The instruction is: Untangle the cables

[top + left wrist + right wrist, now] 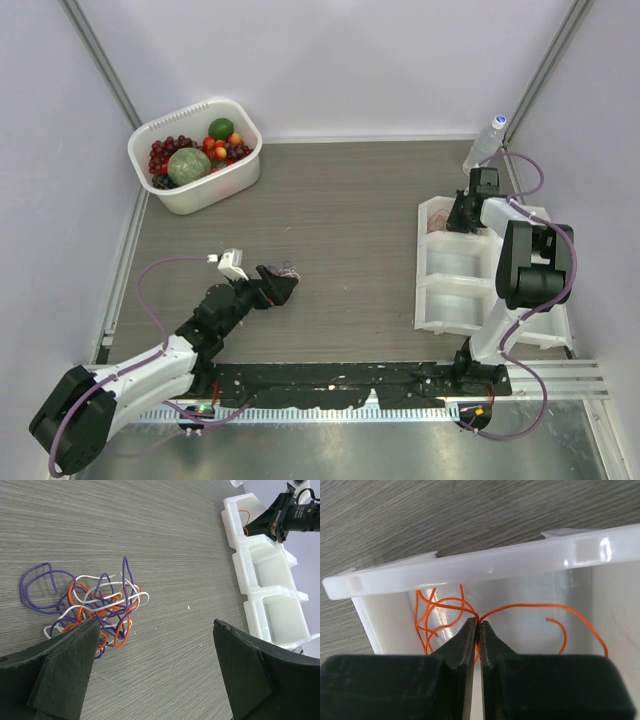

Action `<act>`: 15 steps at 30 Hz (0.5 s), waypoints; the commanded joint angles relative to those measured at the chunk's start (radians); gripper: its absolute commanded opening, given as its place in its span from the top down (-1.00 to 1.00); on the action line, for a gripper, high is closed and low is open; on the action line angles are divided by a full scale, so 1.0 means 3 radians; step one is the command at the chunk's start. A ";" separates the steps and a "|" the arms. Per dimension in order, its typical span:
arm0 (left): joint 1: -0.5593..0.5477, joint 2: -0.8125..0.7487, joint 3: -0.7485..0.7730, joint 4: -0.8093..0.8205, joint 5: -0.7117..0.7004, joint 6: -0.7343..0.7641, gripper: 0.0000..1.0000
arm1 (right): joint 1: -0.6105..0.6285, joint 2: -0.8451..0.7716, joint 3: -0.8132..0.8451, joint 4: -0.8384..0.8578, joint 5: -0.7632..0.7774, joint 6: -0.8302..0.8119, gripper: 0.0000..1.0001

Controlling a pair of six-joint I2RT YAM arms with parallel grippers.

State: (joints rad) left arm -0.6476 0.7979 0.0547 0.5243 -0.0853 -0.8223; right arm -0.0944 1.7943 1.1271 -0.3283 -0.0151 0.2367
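Because the job is to part a knot of wires, the dark surface [340, 220] is shared out: one arm works the knot while the other carries off what is freed. Well off to the side of the left claw [156, 625], and directly under the right claw [479, 622], sits one white tray [450, 262] of three compartments. It looks like the drop-off place, with two compartments bare. Far beyond the left claw stands one tub [215, 185] of fruit, and just beyond the right claw one bottle [487, 140]; neither seems part of the work.

The left claw is released, fingers spread wide and well above the surface, probably ready to pin or pick. The tangle [102, 611] lies on the surface just ahead of one finger, partly hidden by it. It shows three colours, purple, white and orange (separate strands cannot be counted in the knot).

The right claw is clenched, tips nearly touching, apparently grasping one orange cable [530, 604], which loops into the tray's end compartment below it.
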 commanded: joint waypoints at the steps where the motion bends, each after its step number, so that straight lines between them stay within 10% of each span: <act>1: 0.0006 0.0040 0.0042 0.0144 -0.0002 0.0077 -0.99 | -0.0064 -0.0110 -0.0024 0.0256 -0.0518 0.0295 0.68; 5: 0.0011 0.0071 0.0043 0.0170 0.0013 0.0077 -0.99 | -0.0053 -0.0325 0.0032 0.0001 -0.0109 0.0315 0.23; 15: 0.0011 0.0092 0.0002 0.0302 0.0095 0.0113 -0.99 | 0.0258 -0.1224 0.0012 -0.0680 0.1102 0.0315 0.03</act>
State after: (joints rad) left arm -0.6476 0.8280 0.0547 0.5297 -0.0772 -0.8200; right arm -0.0658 1.5597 1.1175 -0.4568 0.1207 0.3183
